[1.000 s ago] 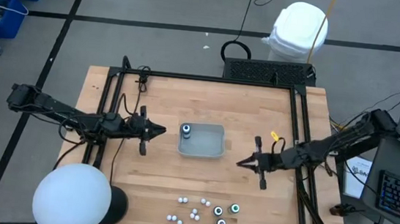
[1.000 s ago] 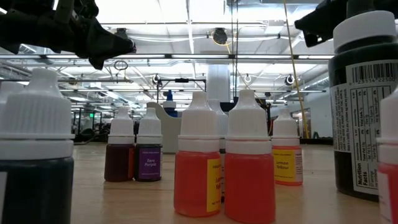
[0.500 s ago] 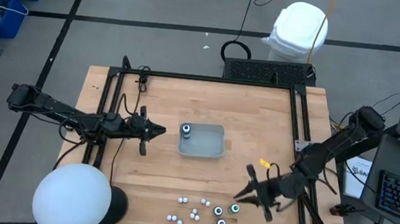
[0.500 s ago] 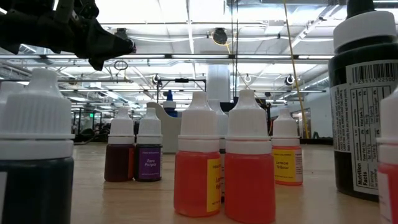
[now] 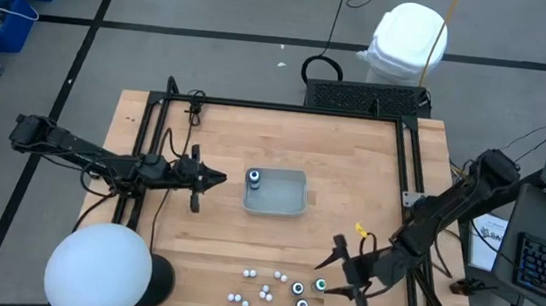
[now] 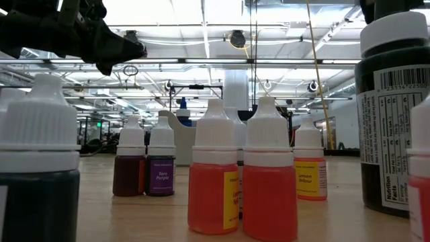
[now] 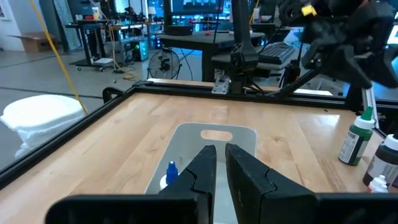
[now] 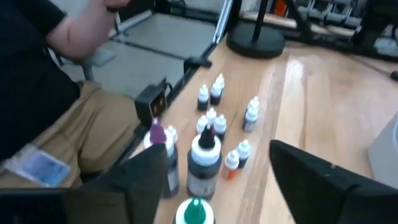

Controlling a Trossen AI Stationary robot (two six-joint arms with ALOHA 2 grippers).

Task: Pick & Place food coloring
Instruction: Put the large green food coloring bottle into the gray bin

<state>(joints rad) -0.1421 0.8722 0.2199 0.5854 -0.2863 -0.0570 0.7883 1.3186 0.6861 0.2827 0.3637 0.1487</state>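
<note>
Right gripper (image 5: 335, 270): jaws spread wide, nothing held, hovering at the near-right part of the desk (image 5: 215, 238), just beside the green-topped bottle (image 5: 321, 284). In the right wrist view its two fingers (image 8: 323, 180) are seen well apart, with the cluster between them.

Left gripper (image 5: 212, 177): jaws nearly clenched, a thin gap is seen between them in the left wrist view, nothing gripped. It is held over the left-centre of the desk, pointing at the tray (image 5: 288, 207), a little apart from it.

Food coloring bottles (image 5: 270, 291): counted from above, about eleven small white-capped ones plus three larger dark ones with ringed white tops, all clustered near the desk's front edge, around the centre. The exact count of small ones is hard to settle. One more bottle with a blue tip (image 5: 253, 178) is seen in the tray's left end, upright.

All bottles stand upright, long axis vertical, caps up. In the low view an orange pair (image 6: 242, 181) is seen in front, a dark red and a purple one behind on the left, and a yellow-labelled one on the right.

One translucent tray at desk centre. A person (image 8: 43, 93) is seated beyond the desk's front edge.
</note>
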